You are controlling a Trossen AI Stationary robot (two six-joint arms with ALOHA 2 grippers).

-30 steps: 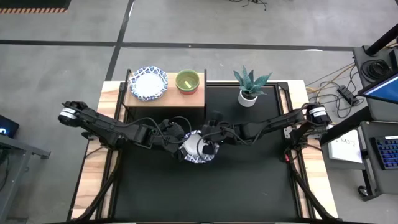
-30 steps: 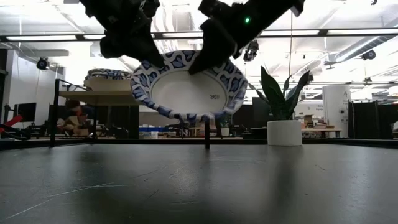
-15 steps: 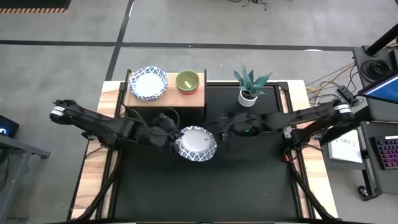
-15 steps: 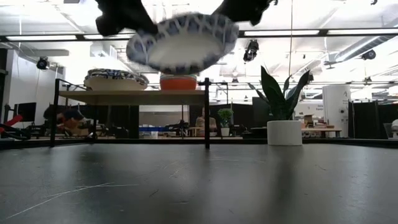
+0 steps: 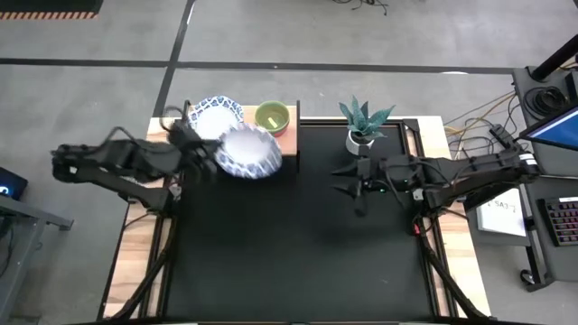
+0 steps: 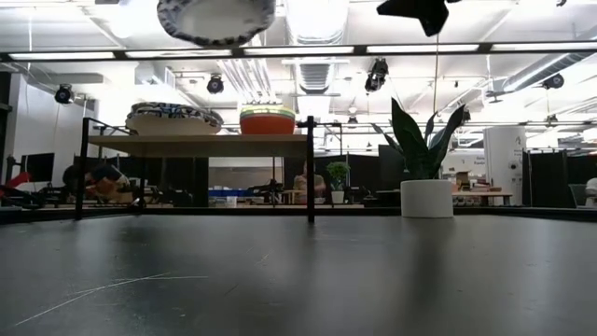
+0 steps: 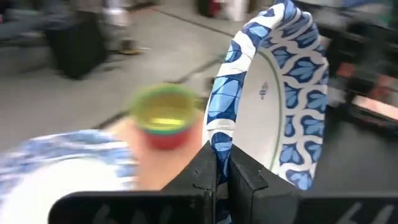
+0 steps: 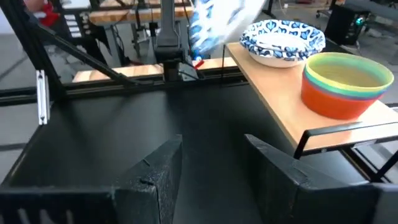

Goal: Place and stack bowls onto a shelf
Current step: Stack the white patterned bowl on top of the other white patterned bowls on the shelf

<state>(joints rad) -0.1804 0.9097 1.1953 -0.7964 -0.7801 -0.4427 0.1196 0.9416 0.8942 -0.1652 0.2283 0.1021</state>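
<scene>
Above the black tabletop (image 5: 289,244) my right tool (image 5: 354,188) has let go and stands apart, so my left tool (image 7: 219,171) alone, clamped on the patterned bowl (image 5: 247,153), carries it, probably over the shelf (image 5: 287,143) toward the stack (image 5: 214,112).

patterned bowls (image 5: 248,153), one plant (image 5: 363,120)

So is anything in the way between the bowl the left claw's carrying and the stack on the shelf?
Nothing visible. The left claw holds the patterned bowl in the air beside the shelf; the stacked patterned bowls lie open.
</scene>
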